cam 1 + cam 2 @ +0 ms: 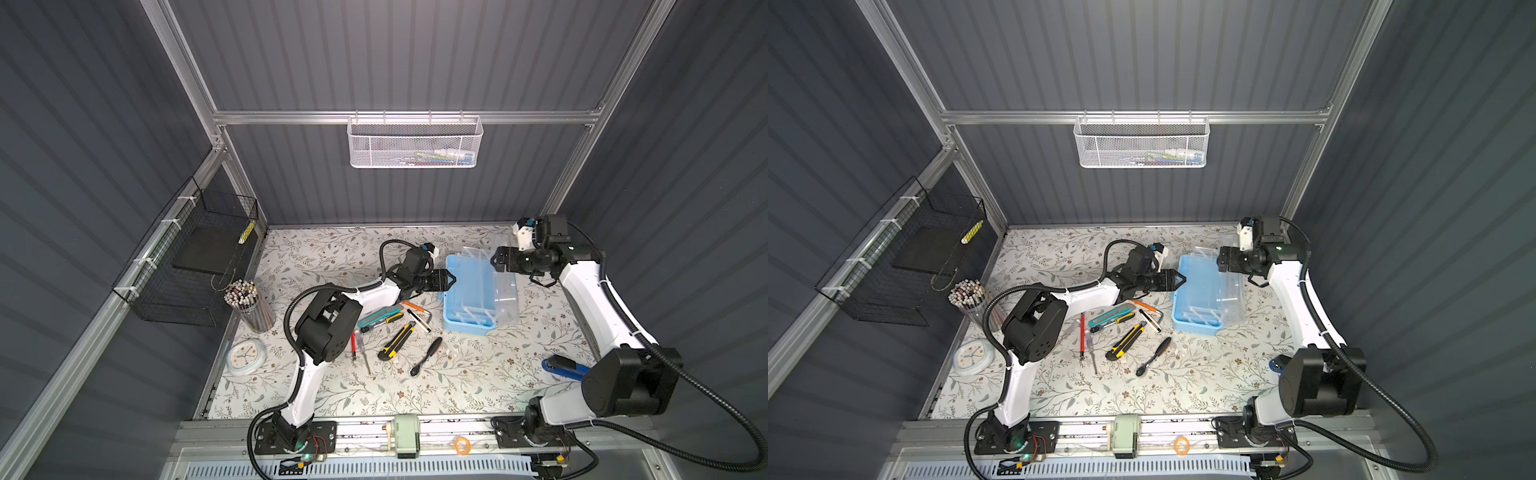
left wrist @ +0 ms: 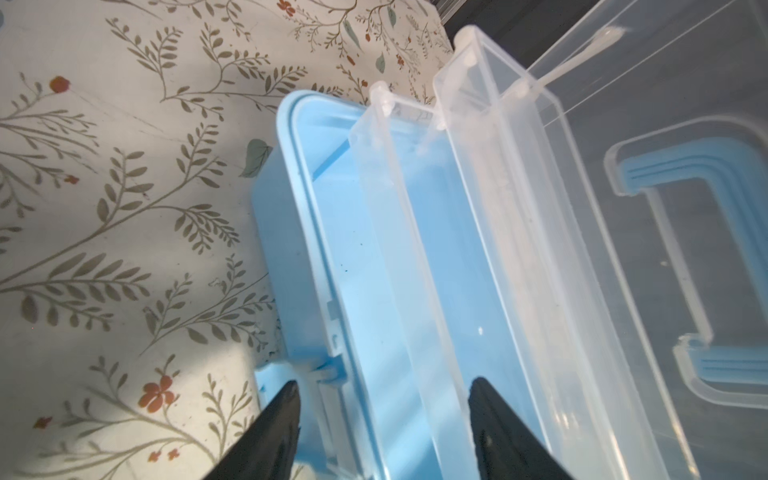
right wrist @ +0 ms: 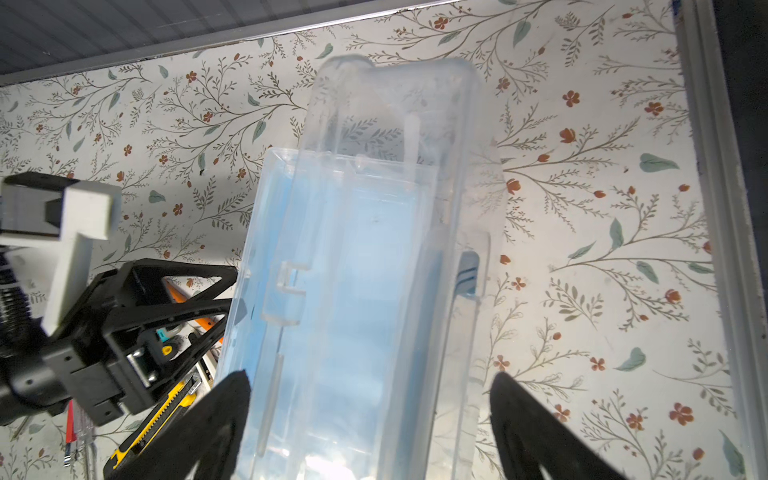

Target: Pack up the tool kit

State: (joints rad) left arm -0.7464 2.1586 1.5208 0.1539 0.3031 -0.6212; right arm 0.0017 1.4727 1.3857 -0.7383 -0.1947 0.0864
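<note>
Light-blue tool kit [image 1: 455,299], rim [image 2: 309,249] between spread left fingers [image 2: 278,424], clear lid [image 1: 507,295] between spread right fingers [image 3: 220,415].

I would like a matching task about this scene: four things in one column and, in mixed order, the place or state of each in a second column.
Things:
1. ratchet
2. round clock
3. white mesh basket
4. light-blue tool box

Places or states:
a. hangs on the back rail
b. stands with its clear lid open
c. lies at the left edge of the table
d. lies beside the yellow-black utility knife

Pairs: 1-d, 2-c, 3-a, 4-b.
</note>
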